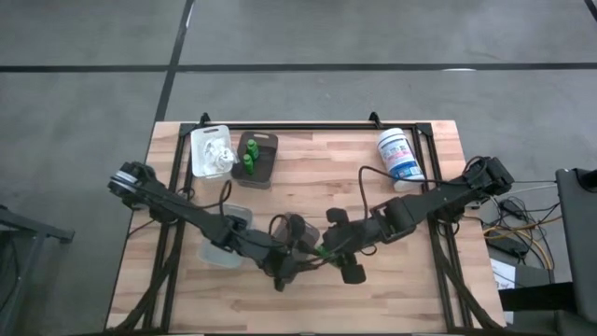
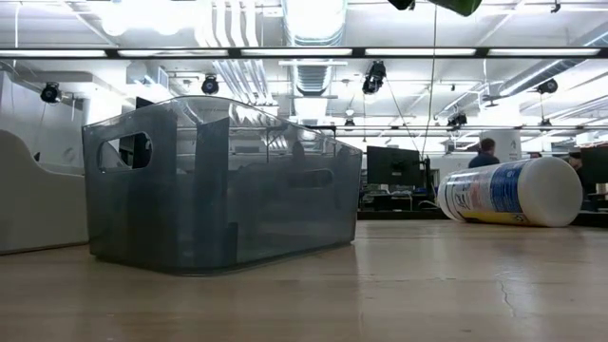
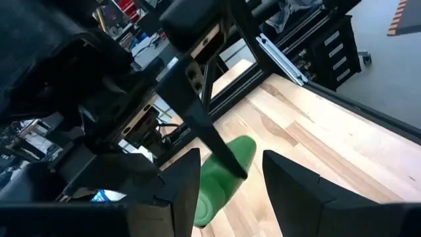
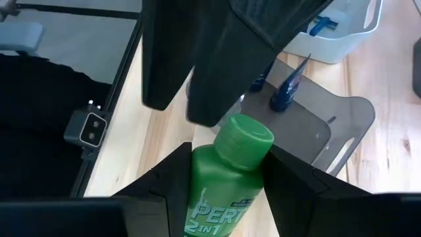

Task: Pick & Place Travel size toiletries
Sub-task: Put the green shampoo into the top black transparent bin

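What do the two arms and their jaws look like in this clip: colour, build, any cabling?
Both arms are dark, nearly black, built of slim jointed links. The left arm and the right arm each end in a blocky wrist. Black cables loop off both onto the table. The left gripper and the right gripper have matt black, wedge-shaped jaws with flat inner faces. No markings are readable on them.

Bright green bottle (image 4: pixel 227 176), white lettering; dark fingers (image 4: pixel 299 181).
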Robot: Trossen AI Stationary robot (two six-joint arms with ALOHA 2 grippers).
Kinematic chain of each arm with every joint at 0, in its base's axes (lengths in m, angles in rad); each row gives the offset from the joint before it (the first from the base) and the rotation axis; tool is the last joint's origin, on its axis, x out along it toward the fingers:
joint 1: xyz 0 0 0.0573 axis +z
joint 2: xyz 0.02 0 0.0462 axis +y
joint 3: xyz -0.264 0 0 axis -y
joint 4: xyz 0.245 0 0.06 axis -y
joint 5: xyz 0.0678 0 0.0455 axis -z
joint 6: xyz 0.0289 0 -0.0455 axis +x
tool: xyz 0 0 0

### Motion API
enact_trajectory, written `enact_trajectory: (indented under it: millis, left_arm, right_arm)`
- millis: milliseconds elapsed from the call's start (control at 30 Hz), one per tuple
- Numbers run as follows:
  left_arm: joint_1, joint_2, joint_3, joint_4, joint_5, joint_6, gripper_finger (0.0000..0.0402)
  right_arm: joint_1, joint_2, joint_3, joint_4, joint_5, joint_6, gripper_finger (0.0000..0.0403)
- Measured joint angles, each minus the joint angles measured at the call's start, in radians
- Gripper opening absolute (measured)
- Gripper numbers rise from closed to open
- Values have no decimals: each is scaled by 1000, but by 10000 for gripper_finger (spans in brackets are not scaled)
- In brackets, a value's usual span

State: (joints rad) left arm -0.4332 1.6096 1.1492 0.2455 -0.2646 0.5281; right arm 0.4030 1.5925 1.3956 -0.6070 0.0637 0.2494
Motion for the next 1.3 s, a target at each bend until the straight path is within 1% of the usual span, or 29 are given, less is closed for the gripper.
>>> enact_trajectory:
  millis: [233,567,733,833,967,1067,1300]
  left_arm:
    - [37,24,3,1,3,4,170]
    - [61,33,3,5,51,2,170]
    - [64,31,5,-40,56,-3,170]
    - [65,31,5,-48,91,-12,170]
    - [67,31,6,-54,177,-14,170]
    - [67,30,6,-53,185,-16,170]
    - [67,30,5,-29,197,-39,168]
  right_arm:
    - [0,0,-1,18,-41,-15,156]
    - [-2,0,-4,15,-46,-21,149]
    - [-3,2,-3,16,-61,-22,153]
    - [-3,3,-3,19,-90,-22,148]
    - [-3,3,-3,30,-135,-22,148]
    - [-3,4,-3,48,-169,-21,152]
    - [-12,3,-2,64,-185,-21,147]
